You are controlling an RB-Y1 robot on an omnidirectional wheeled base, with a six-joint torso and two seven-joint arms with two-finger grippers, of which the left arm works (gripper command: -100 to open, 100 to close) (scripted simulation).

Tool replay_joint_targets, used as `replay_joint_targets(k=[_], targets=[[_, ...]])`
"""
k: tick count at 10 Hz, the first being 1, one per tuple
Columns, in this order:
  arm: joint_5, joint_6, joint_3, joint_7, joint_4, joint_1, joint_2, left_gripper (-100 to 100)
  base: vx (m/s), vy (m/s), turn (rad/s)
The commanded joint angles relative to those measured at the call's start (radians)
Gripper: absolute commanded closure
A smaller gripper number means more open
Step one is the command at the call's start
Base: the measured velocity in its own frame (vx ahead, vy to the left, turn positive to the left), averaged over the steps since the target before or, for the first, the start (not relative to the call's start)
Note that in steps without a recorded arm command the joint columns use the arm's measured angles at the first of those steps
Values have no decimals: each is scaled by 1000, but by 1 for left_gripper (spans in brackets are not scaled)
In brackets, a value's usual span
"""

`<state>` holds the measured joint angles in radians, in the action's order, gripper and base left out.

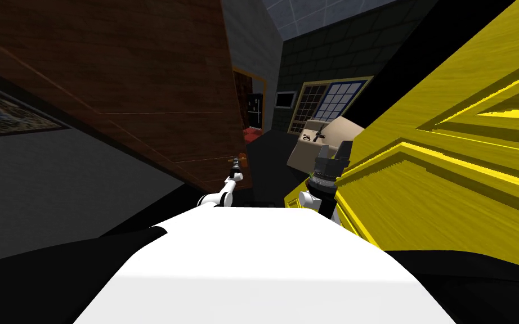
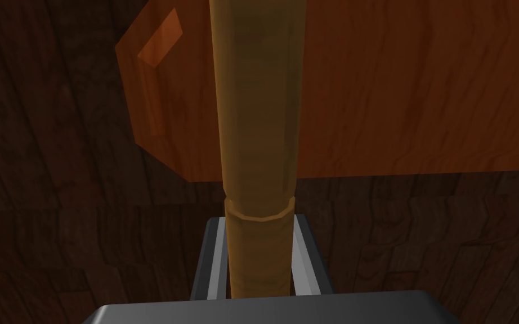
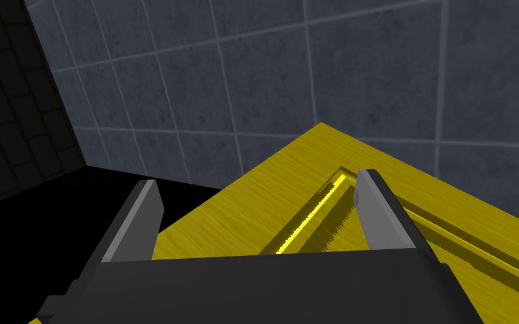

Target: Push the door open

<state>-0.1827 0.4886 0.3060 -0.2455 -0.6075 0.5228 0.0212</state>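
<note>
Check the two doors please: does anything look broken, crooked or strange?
Nothing stands out. The brown door and its handle look whole, with the left gripper shut on the handle; the right gripper hangs open beside the intact yellow door.

Dark brown wooden door (image 1: 140, 84) fills 10 to 11 o'clock, with its small orange door handle (image 1: 243, 160) near centre. The left gripper (image 1: 234, 165) is at the handle. A yellow panelled door (image 1: 450, 169) spans 2 to 4 o'clock, with the right gripper (image 1: 333, 152) just beside its edge. There is a gridded window (image 1: 331, 101) at 1 o'clock and a framed picture (image 1: 5, 115) at 9.
</note>
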Motion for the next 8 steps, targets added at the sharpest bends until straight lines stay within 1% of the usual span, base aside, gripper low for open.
replay_joint_targets(k=[1, 2, 3, 4, 5, 6, 7, 8], targets=[[0, 0, 0, 0, 0, 0, 0, 100, 74, -15, 34], [-8, 6, 22, -28, -1, 4, 10, 100, 124, 5, 76], [-11, 9, 31, -38, -2, 5, 11, 100, 215, -27, 98], [-17, 14, 47, -57, -2, 8, 11, 100, 263, -41, 126], [-21, 17, 58, -70, -2, 9, 9, 100, 236, -42, 109], [-27, 22, 75, -90, -2, 12, 1, 100, 241, 1, 174], [-27, 22, 75, -90, 0, 12, 1, 100, 177, 9, 37], [-34, 27, 91, -110, -2, 15, -11, 100, 194, -6, 60]])
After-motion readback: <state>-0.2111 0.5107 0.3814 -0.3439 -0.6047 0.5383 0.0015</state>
